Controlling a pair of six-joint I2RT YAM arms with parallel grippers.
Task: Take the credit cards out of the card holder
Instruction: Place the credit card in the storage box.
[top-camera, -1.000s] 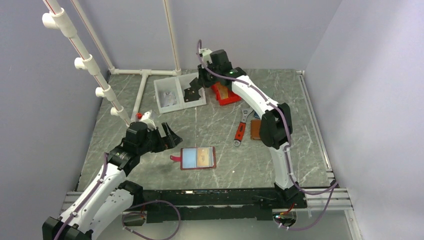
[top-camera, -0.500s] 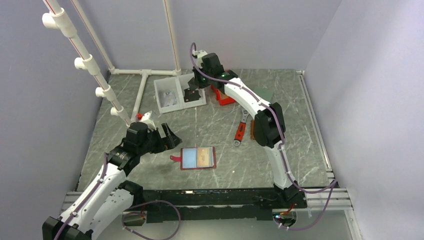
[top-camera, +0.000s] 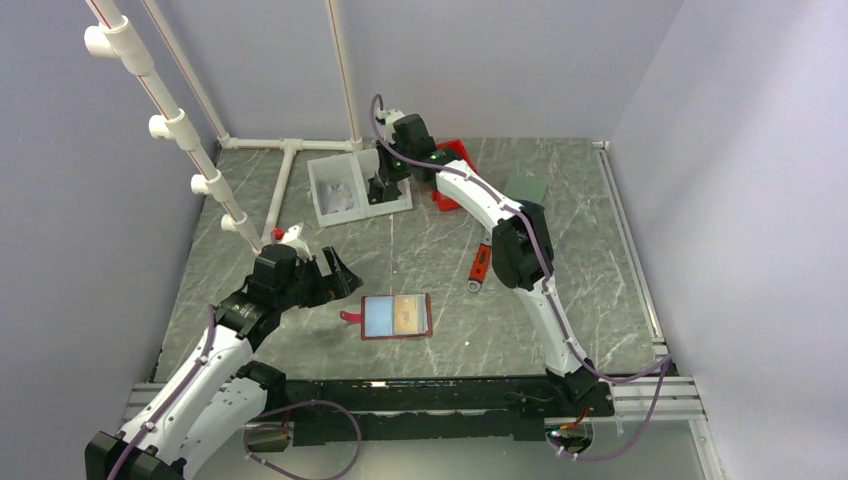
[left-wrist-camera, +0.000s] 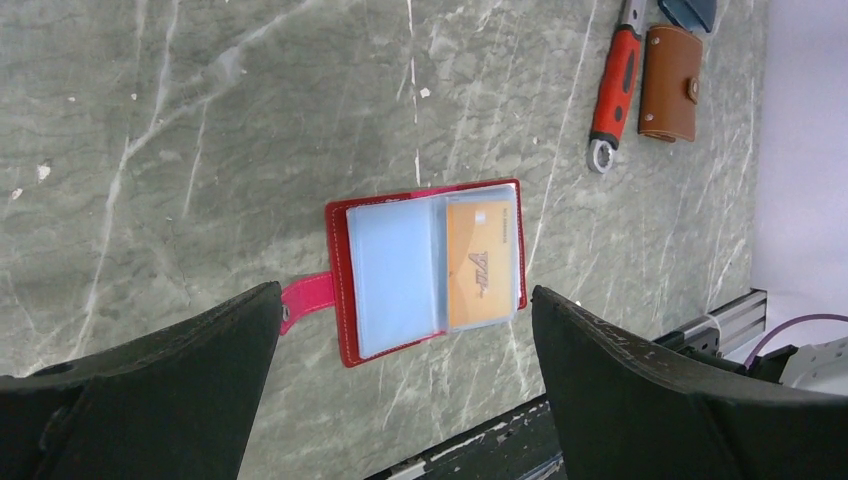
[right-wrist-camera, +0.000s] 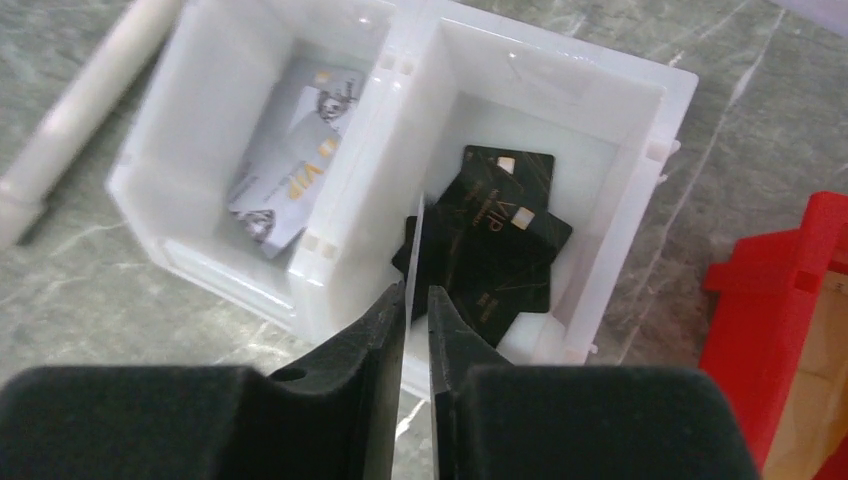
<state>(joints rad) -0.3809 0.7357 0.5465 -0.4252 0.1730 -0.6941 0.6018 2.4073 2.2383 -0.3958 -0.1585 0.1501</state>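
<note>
- Hovering low at the near left: left claw (top-camera: 343, 275), fingers spread wide and empty. Its wrist view frames the card holder between them, apparently poised to steady it.
- Card holder (top-camera: 396, 315): red, lying open and flat on the table (top-camera: 430, 240) just right of that claw, strap tab toward it, pockets facing up for access.
- Orange card (left-wrist-camera: 480, 262): tucked in the right-hand clear pocket. The other pocket looks empty, so probably one card remains.
- Wrench (left-wrist-camera: 612, 85), brown wallet (left-wrist-camera: 670, 68): side by side beyond the holder, well apart from it.
- White bin (right-wrist-camera: 640, 150): far centre, two compartments, pale cards (right-wrist-camera: 290, 175) left, black cards (right-wrist-camera: 500, 240) right. Evidently the drop-off.
- Right claw (right-wrist-camera: 416, 330): above the bin's right compartment, fingers almost pressed together, a thin card (right-wrist-camera: 419, 240) edge-on in the slit. Whether pinched or released, cannot tell.
</note>
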